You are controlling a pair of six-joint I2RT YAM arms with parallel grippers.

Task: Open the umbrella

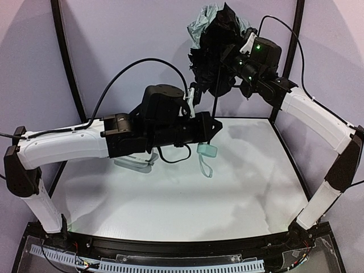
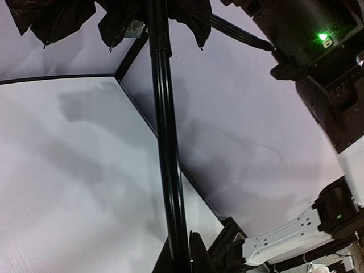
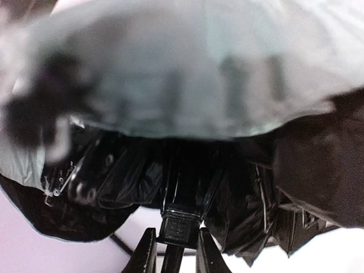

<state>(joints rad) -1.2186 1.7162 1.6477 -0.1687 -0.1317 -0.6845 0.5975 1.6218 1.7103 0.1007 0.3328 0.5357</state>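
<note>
The umbrella (image 1: 219,40) hangs in air over the worktop (image 1: 170,199), left hand (image 1: 214,125) clenched on its thin stiff shaft (image 2: 165,142), right hand (image 3: 176,250) grasping the runner (image 3: 181,226). We judge it light, the cloth (image 3: 170,68) soft: push only the runner.

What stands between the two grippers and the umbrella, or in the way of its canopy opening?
Nothing visible. The left gripper is shut on the umbrella by its shaft, above the handle; the right gripper clasps the slider under the canopy. How near the back wall is, I cannot tell.
</note>
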